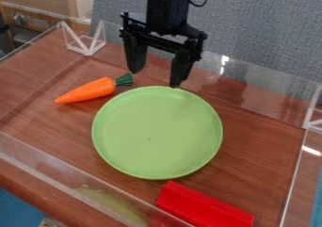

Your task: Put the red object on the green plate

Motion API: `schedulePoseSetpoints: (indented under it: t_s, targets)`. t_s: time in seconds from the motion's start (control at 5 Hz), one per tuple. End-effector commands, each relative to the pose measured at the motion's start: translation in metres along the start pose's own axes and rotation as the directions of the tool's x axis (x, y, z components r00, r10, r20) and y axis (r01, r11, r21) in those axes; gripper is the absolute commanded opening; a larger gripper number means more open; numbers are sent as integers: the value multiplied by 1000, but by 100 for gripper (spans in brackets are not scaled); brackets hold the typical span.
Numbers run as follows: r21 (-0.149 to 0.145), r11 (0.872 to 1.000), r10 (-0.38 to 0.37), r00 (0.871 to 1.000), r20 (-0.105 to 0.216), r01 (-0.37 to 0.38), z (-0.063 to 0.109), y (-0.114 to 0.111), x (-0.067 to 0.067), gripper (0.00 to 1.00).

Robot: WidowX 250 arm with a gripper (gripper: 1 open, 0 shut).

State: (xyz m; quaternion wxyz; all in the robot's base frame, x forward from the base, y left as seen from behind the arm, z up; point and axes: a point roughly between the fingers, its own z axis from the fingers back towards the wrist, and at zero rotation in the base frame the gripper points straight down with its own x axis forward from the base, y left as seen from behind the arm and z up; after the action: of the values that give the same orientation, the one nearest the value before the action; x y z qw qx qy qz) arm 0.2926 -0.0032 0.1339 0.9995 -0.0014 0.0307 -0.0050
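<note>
The red object (201, 206), a bright red flat-sided block, lies on the wooden table near the front edge, just in front and to the right of the green plate (156, 131). The plate is large, round and light green, with nothing on it. My gripper (156, 61) hangs pointing down above the plate's far rim, its two black fingers (180, 66) spread apart and open with nothing between them. It is well away from the red block, which sits on the plate's opposite side.
An orange carrot with a green top (90, 90) lies left of the plate. Clear plastic walls (270, 80) ring the table. A white corner brace of the walls and cardboard boxes (63, 0) are at the back left.
</note>
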Motion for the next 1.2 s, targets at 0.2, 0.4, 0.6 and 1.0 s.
schedulePoseSetpoints:
  t_s: [0.2, 0.4, 0.6, 1.0]
  targets:
    - [8, 942, -335, 942, -24, 335, -44, -27, -37, 100]
    - [21, 867, -497, 867, -25, 498, -54, -45, -56, 100]
    - [19, 785, -619, 786, -18, 619, -66, -58, -69, 100]
    - [25, 672, -740, 672, 2, 740, -85, -74, -78, 100]
